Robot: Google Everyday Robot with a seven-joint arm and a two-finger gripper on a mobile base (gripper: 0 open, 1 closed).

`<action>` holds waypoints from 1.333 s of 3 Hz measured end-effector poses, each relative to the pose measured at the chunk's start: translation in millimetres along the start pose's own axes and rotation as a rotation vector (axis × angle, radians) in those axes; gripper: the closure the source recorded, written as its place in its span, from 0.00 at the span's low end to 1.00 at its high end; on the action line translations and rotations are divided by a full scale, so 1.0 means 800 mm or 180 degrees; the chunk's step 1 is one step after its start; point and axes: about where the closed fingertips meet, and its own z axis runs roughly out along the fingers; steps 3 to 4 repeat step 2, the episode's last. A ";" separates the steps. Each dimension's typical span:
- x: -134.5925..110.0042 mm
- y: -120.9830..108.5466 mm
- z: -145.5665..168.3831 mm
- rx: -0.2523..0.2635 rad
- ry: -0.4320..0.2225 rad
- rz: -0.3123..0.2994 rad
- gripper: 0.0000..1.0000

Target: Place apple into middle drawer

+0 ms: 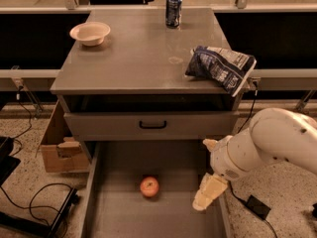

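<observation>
Apple [149, 186] lies loose on the floor of the middle drawer [148, 157], placement apparently done; gripper [203, 174] at its 3 o'clock, by the right wall, fingers spread, empty (presumably free to leave).

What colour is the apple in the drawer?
The apple is red with yellowish blush, camera view; the gripper hangs to its right.

light dim, warm, overhead | pale sheen on cabinet top [143, 63] | gripper [203, 175] bright, fingers spread, over middle drawer [124, 214] right side
</observation>
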 end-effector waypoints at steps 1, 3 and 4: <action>-0.002 0.039 -0.050 -0.0179 0.0536 0.0059 0.00; 0.008 0.065 -0.062 -0.0375 0.0718 0.0093 0.00; 0.008 0.065 -0.062 -0.0375 0.0718 0.0093 0.00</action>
